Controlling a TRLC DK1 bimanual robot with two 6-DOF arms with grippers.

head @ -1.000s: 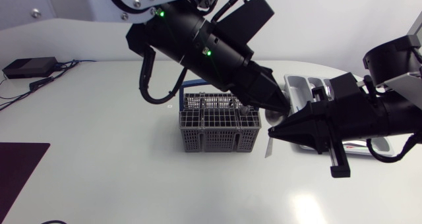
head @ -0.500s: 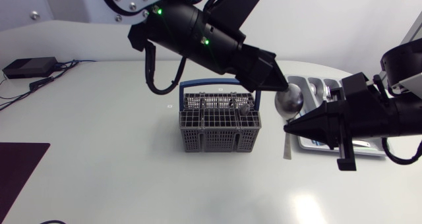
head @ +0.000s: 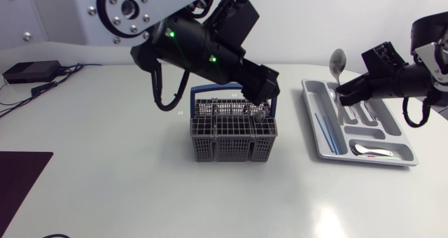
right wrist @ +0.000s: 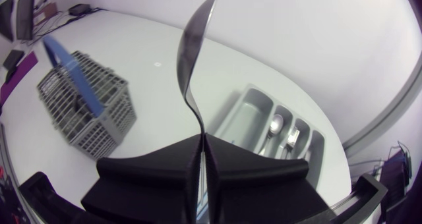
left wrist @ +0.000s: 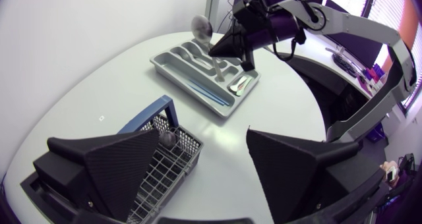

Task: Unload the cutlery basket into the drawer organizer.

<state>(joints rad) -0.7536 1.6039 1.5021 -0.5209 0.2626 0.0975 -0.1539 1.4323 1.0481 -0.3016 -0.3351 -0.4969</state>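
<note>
Your left arm slants down to the cutlery basket (head: 231, 136), its hand (head: 264, 98) spread and empty just above the basket's right end, where cutlery shows inside. Well right of the basket, your right hand (head: 344, 92) pinches a spoon (head: 338, 63) by the handle, bowl upward, over the drawer organizer (head: 313, 126). Judged step: delivering this spoon. The next move calls for laying it flat, lowering it into a spoon compartment and releasing.

This looks like a robot lab. A left arm (head: 196, 45) and a right arm (head: 399, 80) stand at a big white table (head: 105, 182). A small black box (head: 31, 71) with wires (head: 52, 86) sits well apart from the left gripper (head: 263, 100).
</note>
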